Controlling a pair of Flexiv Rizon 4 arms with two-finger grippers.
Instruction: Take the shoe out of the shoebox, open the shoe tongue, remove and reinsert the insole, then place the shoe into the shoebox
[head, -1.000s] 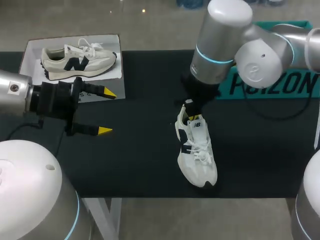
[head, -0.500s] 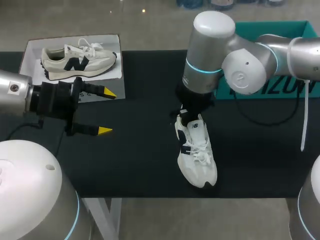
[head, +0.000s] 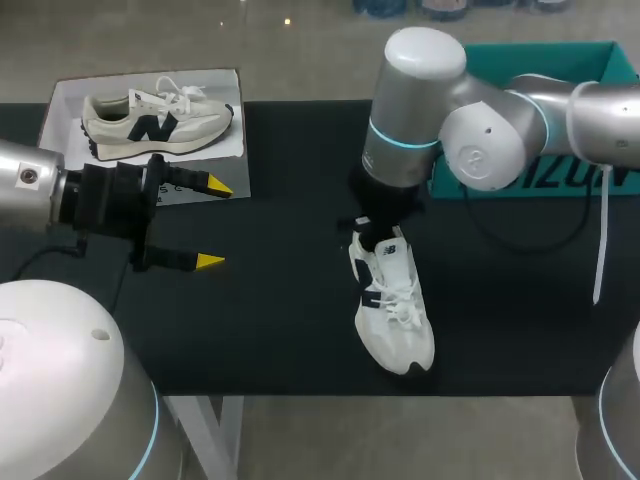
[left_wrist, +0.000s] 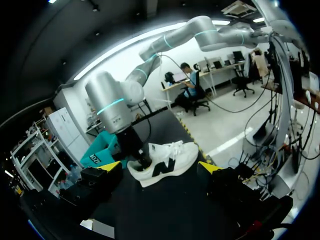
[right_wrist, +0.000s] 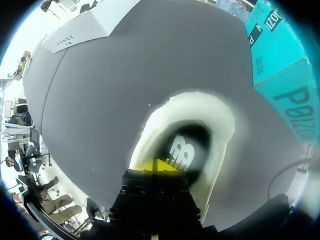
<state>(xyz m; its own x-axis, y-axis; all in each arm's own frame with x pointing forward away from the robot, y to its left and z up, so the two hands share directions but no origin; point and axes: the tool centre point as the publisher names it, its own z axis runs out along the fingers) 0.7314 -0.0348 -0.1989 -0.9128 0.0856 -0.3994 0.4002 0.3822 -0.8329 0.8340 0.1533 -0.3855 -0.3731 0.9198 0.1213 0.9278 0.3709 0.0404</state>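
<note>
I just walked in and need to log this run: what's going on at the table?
The right gripper is down at the heel opening of the white shoe. The shoe lies on the black table, outside the teal shoebox. The jaws look closed there, but whether they pinch anything is hidden. The left gripper hangs off to the side, jaws open and holding nothing.

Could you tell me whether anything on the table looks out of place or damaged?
Nothing stands out. The shoe stands upright on its sole on the table, with the right gripper at its heel opening. The shoebox sits beyond it, and the left gripper hovers open, well apart.
</note>
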